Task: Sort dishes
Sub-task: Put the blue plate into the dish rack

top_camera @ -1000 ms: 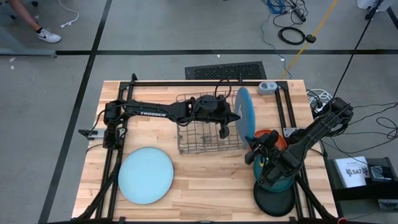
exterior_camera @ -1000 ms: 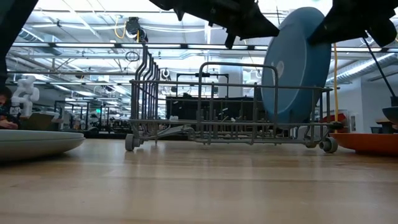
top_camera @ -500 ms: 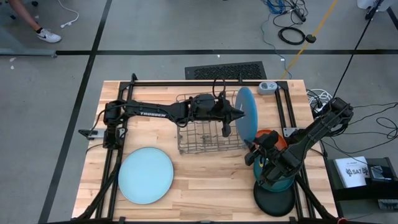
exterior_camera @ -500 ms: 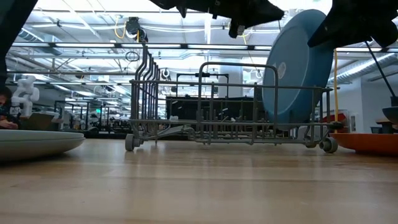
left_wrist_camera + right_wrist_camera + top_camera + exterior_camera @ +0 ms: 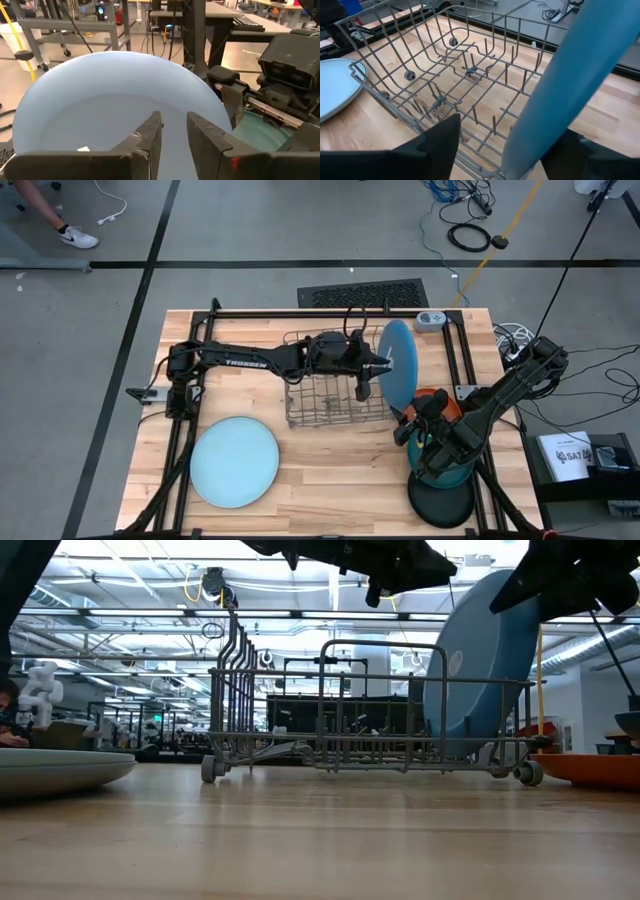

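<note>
Evidently rigid and slick, the blue plate (image 5: pixel 398 366) stands on edge at the dish rack (image 5: pixel 322 395)'s right end; right gripper (image 5: pixel 506 145) straddles its rim, unclenched. We'd pinch the rim.

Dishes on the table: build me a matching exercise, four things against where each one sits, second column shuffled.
Things:
1. blue plate
2. pale blue plate
3. black plate
4. orange plate

Places:
A. flat on the wood, front left of the table
B. on edge at the dish rack's right end
C. front right corner of the table, nearest the edge
D. under the right arm, just right of the rack

Pairs: 1-B, 2-A, 3-C, 4-D
</note>
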Motion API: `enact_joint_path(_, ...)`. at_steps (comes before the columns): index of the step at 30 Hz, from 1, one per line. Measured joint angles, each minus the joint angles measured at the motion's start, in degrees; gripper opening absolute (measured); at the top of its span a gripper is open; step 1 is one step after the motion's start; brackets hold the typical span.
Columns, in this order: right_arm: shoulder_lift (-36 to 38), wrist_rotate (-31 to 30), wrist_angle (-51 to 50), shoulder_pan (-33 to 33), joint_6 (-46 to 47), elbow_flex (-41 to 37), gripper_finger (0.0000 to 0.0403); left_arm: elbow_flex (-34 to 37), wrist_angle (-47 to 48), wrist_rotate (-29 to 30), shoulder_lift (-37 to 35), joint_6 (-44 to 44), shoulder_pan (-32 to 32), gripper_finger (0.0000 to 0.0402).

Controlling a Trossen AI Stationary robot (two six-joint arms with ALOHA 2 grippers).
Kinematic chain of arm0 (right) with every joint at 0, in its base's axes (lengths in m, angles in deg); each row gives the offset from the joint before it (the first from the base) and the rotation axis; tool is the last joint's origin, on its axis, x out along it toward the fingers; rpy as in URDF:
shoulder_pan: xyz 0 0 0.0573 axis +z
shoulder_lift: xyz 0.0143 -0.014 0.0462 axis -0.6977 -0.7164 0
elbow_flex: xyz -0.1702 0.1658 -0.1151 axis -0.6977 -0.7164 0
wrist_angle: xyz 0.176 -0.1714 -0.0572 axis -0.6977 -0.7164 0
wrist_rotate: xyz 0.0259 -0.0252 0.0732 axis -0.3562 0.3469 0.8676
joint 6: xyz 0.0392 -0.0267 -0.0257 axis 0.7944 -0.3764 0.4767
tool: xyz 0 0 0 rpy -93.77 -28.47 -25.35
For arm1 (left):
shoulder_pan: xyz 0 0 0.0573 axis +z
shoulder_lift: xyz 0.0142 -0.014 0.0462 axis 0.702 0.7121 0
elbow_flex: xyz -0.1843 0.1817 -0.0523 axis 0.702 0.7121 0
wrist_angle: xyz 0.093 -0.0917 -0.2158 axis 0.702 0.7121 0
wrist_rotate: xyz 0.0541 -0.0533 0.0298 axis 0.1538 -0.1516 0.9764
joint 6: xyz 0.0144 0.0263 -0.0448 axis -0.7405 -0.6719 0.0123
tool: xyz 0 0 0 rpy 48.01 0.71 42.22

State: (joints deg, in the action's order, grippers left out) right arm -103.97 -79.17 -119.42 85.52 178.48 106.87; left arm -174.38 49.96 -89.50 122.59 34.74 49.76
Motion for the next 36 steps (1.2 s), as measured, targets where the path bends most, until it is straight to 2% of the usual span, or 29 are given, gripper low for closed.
enact_joint_path(11,0.0,0.0,-6.1,0.1,1.4,2.7,0.0258,0.0,2.0,0.0,0.0,0.0,0.0,0.0094)
enact_joint_path(26,0.0,-0.3,-26.4,0.1,4.8,12.6,0.0258,0.0,6.2,0.0,0.0,0.5,-1.0,0.0094)
enact_joint_path(36,0.2,-3.6,-27.2,-0.1,-9.6,22.0,0.0258,0.1,6.9,0.3,-1.9,1.8,-0.7,0.0094)
